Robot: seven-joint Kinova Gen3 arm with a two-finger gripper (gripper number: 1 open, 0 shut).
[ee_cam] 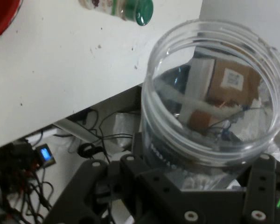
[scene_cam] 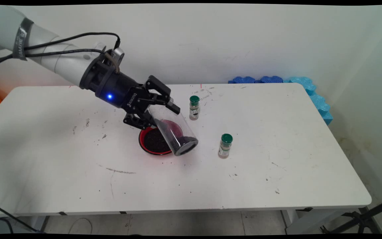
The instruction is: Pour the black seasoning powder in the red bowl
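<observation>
Gripper (scene_cam: 154,111) is clamped on a clear, wide-mouthed plastic jar (scene_cam: 174,132), jaws closed around its mouth end. The jar is tilted base-down toward the near right, directly over a red round bowl (scene_cam: 143,143) at table centre. Dark granules sit in the bowl and some lie inside the jar near the base; a few specks are scattered on the white table (scene_cam: 277,172). Reads as a holding pose above the bowl. Two small green-capped spice bottles stand upright: one (scene_cam: 194,108) just far-right of the jar, the other (scene_cam: 225,146) to its right, well clear. In the hand view the jar mouth (ee_cam: 214,93) takes up most of the right half of the frame.
</observation>
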